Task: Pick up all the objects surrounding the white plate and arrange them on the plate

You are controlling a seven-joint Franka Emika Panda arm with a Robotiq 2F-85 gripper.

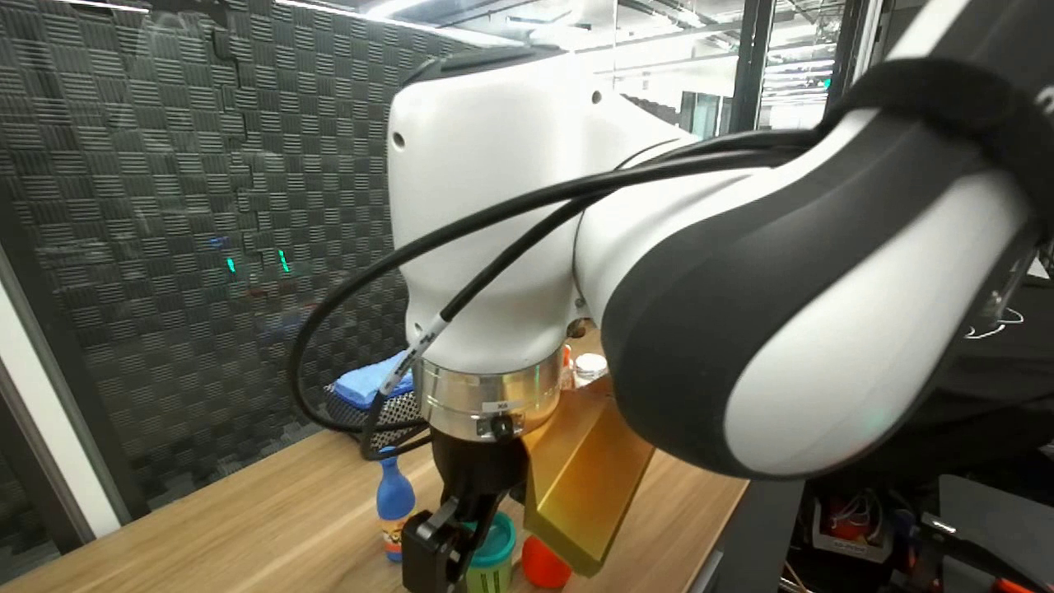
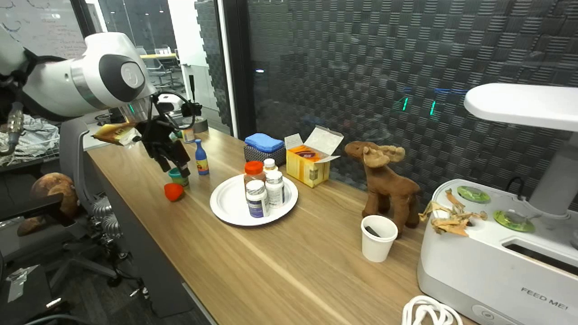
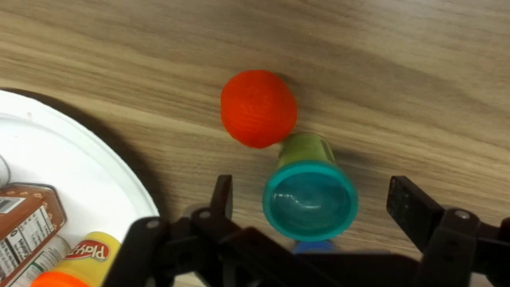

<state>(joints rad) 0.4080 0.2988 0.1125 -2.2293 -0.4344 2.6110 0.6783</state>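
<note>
My gripper (image 3: 310, 191) stands open, one finger on each side of the green tub (image 3: 306, 150) with the teal lid; a gap shows on both sides. The tub is upright on the table. The red ball (image 3: 259, 109) rests beside it, close to its base. Upright behind the tub is the blue bottle (image 2: 202, 162), largely covered by the gripper in the wrist view. The white plate (image 2: 231, 205) carries a red-lidded spice jar (image 2: 254, 169) and several white bottles (image 2: 257, 202). A yellow tub (image 3: 97, 247) with an orange lid appears by the jar; its footing is unclear.
Along the wall are a dark basket (image 2: 271, 156) with a blue cloth, an open yellow box (image 2: 311, 169) and a brown moose toy (image 2: 390, 185). A paper cup (image 2: 377, 246) and a white appliance (image 2: 478, 253) stand farther from the arm.
</note>
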